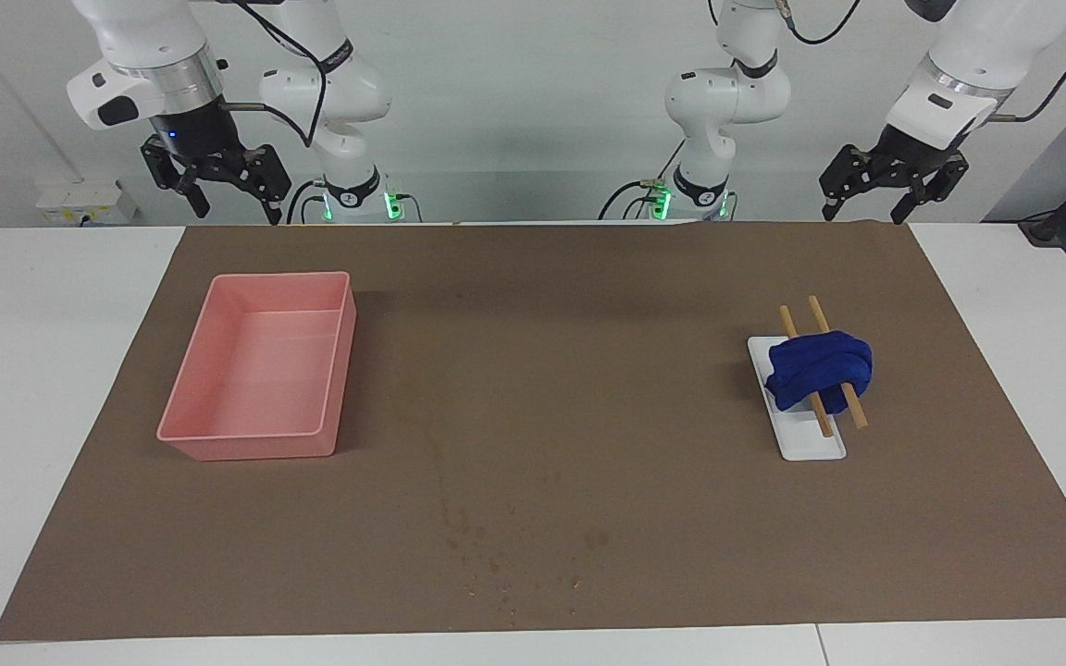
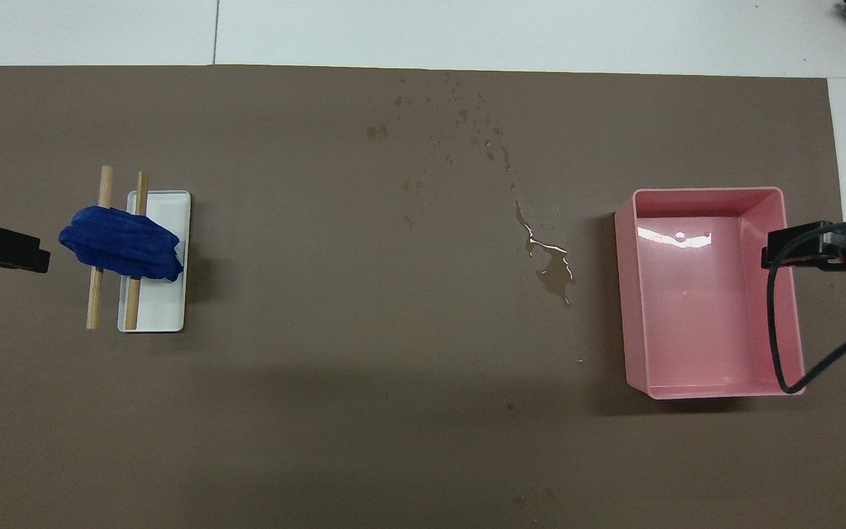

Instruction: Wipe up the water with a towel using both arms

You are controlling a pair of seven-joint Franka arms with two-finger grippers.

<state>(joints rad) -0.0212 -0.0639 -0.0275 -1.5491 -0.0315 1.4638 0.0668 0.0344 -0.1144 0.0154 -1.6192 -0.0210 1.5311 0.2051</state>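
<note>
The royal-blue towel [image 1: 818, 372] lies bundled across two wooden sticks [image 1: 855, 410], one on a small white tray [image 1: 811, 444] and one beside it, toward the left arm's end of the table. In the overhead view the towel [image 2: 120, 244] sits the same way. A water puddle [image 2: 551, 268] shines on the brown mat beside the pink tray [image 2: 709, 192], with droplets [image 2: 467, 125] farther from the robots. My left gripper [image 1: 863, 215] hangs open and empty, raised over the left arm's end of the mat. My right gripper [image 1: 235, 211] hangs open and empty at the other end.
The pink tray [image 1: 246, 446] stands toward the right arm's end of the brown mat [image 1: 588, 351] and holds nothing solid. White tabletop borders the mat. In the overhead view, a black cable [image 2: 783, 353] from the right arm hangs over the pink tray.
</note>
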